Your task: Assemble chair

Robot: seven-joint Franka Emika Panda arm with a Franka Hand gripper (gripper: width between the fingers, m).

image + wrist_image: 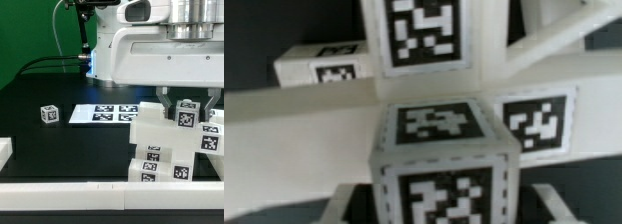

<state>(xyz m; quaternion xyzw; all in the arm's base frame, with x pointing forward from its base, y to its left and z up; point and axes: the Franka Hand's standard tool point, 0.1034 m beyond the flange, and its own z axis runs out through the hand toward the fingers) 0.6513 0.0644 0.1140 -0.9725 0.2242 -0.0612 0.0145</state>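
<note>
The chair parts (165, 150) stand clustered at the exterior view's right: white tagged blocks and panels pushed together. My gripper (187, 103) hangs straight over them, its fingers (163, 100) on either side of an upright tagged block (187, 116). In the wrist view that block (445, 165) sits between my fingers (359, 200), and the gripper (446, 208) is closed on it. A white cross panel (331, 105) and more tagged pieces (425, 30) lie beyond it. A small tagged cube (49, 114) lies alone at the exterior view's left.
The marker board (100, 115) lies flat on the black table between the cube and the cluster. A plain white edge block (5, 150) sits at the exterior view's left, and a long white bar (60, 192) runs along the front edge. The robot's base (150, 50) stands behind.
</note>
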